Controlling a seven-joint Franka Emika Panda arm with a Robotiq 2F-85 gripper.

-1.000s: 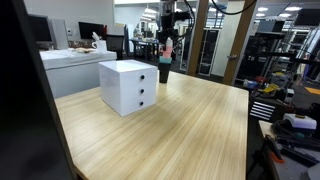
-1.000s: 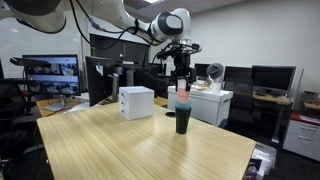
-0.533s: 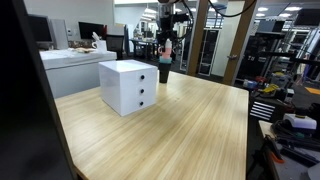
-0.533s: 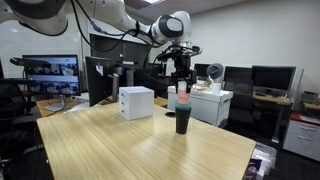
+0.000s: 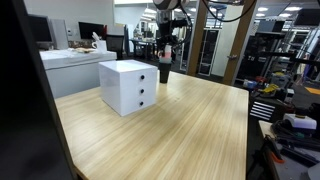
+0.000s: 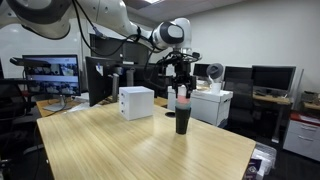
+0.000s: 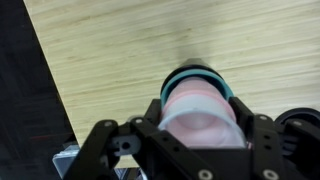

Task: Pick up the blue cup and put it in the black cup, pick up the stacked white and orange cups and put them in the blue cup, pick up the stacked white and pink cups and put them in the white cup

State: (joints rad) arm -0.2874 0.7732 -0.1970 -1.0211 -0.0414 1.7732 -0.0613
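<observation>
1. Gripper point(image 6: 180, 84) hangs plumb at 12 o'clock of the stack point(image 6: 182, 110). Its jaws are stopped on the top rim and it grips the pink cup.
2. Black cup point(image 6: 182, 124) stands upright on the tabletop point(image 6: 140, 150) with the rest nested in it. Pink cup point(image 7: 200, 108) is on top, and the blue cup point(image 7: 171, 84) shows as a ring round it.
3. Why it sits like this: nesting needs a straight axial drop, so the gripper is directly over the stack's axis, jaws holding the top cup. My read is that the final nesting is done or nearly done.
4. The wrist view alone looks down the bore. Rims are concentric, pink centred in blue. It hides how high the stack stands.
5. Both exterior views show the stack upright. In an exterior view the drawer box point(image 6: 136, 102) is at 9 o'clock of it, apart. In an exterior view the stack point(image 5: 165, 62) is far off, at 2 o'clock of the box, and its colours read as pink over black.
6. No orange cup is seen in any view. A pale band between pink and blue may be a white rim.
</observation>
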